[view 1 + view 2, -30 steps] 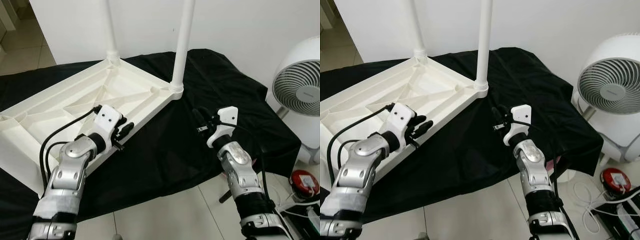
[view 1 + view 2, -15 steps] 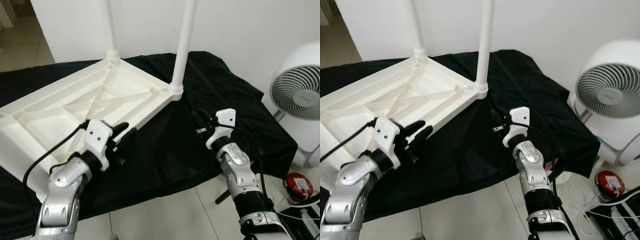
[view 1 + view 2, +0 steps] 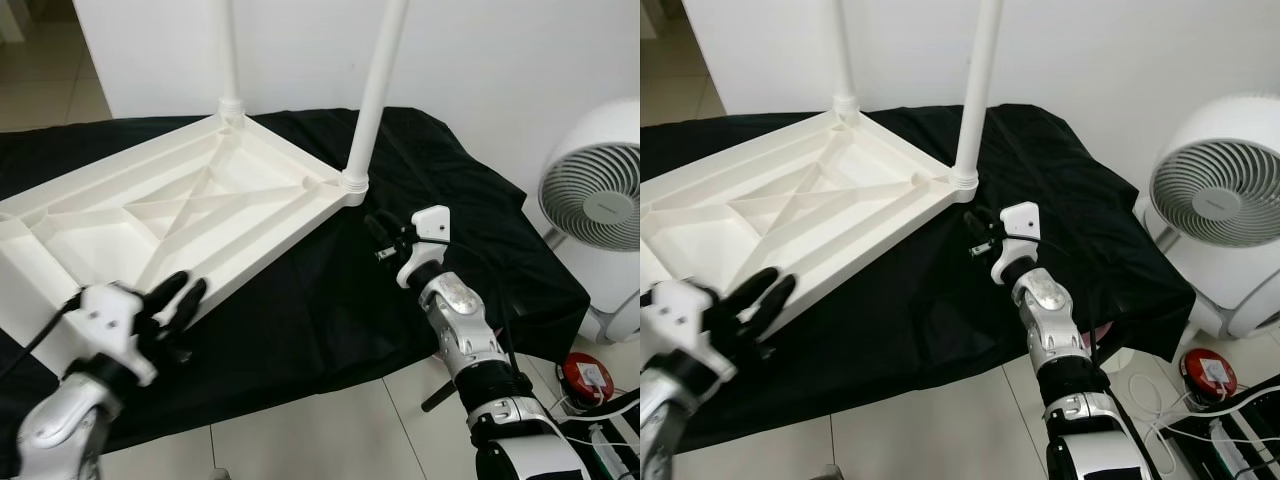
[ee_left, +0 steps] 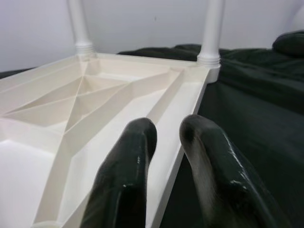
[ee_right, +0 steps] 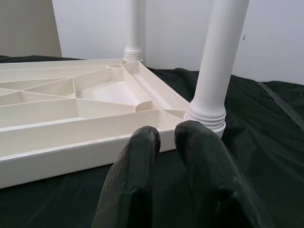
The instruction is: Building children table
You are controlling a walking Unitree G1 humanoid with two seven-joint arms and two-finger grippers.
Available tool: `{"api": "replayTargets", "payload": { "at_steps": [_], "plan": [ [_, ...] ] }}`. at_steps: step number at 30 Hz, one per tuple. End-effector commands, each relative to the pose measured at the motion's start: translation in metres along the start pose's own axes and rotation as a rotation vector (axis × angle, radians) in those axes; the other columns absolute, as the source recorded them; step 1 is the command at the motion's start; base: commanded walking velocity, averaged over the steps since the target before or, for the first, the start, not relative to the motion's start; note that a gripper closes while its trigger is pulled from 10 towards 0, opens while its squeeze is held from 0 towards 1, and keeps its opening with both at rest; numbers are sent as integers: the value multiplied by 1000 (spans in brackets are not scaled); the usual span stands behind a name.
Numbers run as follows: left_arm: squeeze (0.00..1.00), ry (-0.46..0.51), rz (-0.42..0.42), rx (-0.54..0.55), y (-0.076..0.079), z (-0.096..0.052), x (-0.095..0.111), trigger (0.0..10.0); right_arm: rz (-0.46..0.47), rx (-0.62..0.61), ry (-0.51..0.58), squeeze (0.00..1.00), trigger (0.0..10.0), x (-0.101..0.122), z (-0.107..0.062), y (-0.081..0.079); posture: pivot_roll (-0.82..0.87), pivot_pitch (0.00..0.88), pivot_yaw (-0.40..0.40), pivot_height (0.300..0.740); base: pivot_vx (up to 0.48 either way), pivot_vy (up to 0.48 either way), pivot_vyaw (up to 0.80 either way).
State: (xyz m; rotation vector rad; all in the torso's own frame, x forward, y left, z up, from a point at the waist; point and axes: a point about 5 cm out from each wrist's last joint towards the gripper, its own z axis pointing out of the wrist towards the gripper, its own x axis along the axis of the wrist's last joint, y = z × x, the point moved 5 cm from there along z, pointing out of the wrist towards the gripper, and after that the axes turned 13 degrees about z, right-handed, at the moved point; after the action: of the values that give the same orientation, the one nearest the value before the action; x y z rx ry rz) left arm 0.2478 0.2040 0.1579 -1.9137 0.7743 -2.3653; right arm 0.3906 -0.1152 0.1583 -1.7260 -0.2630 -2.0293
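The upturned white tabletop [image 3: 190,215] lay on the black cloth [image 3: 330,300] with two legs [image 3: 378,90] fitted — two corners seemingly left; both grippers [image 3: 980,232] [image 3: 172,300] hung empty, fingers nearly together

white ribbed plastic tabletop, upside down [image 3: 150,215] | two white round legs [image 3: 375,90] | plain black cloth [image 3: 450,190] | glossy black fingers on left gripper [image 3: 172,298] and right gripper [image 3: 378,235] | silver arms | white round fan [image 3: 597,205], grey grille | small red object [image 3: 578,372], blurred, possibly a tape reel | pale floor tiles [image 3: 330,430]
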Motion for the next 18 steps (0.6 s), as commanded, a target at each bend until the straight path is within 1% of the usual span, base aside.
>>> {"api": "replayTargets", "payload": {
  "at_steps": [1,3,4,5,7,9,11,12,14,15,18],
  "plan": [
    [0,-17,-19,56,-12,-11,-7,10000,-6,-3,-8,0,10000,-3,0,2,175,0,-87,740,0,0,0],
    [0,-17,-19,56,-12,-11,-7,10000,-6,-3,-8,0,10000,-3,0,2,175,0,-87,740,0,0,0],
    [0,-33,-24,84,-20,-20,-12,10000,-7,-3,-11,0,10000,-4,1,3,185,0,-90,740,0,0,0],
    [0,-33,-24,84,-20,-20,-12,10000,-7,-3,-11,0,10000,-4,1,3,185,0,-90,740,0,0,0],
    [0,-42,5,102,-32,-32,-12,10000,-11,0,-21,0,10000,-6,1,4,197,0,-88,740,0,0,0],
    [0,-27,42,77,-29,-33,-6,10000,-13,1,-25,0,10000,-8,2,5,199,0,-86,740,0,0,0],
    [0,-19,35,59,-25,-32,-3,10000,-13,2,-25,0,10000,-9,2,5,201,0,-86,740,0,0,0],
    [0,-7,26,38,-18,-33,-1,10000,-13,2,-25,0,10000,-10,2,6,204,0,-84,740,0,0,0],
    [0,-5,25,33,-17,-33,-1,10000,-13,2,-25,0,10000,-10,2,6,204,0,-84,740,0,0,0],
    [0,2,38,36,-16,-34,1,10000,-12,1,-25,0,10000,-11,2,6,208,0,-84,740,0,0,0],
    [0,1,18,32,-11,-36,1,10000,-12,2,-30,0,10000,-13,2,5,212,0,-87,740,0,0,0]
  ]
}}
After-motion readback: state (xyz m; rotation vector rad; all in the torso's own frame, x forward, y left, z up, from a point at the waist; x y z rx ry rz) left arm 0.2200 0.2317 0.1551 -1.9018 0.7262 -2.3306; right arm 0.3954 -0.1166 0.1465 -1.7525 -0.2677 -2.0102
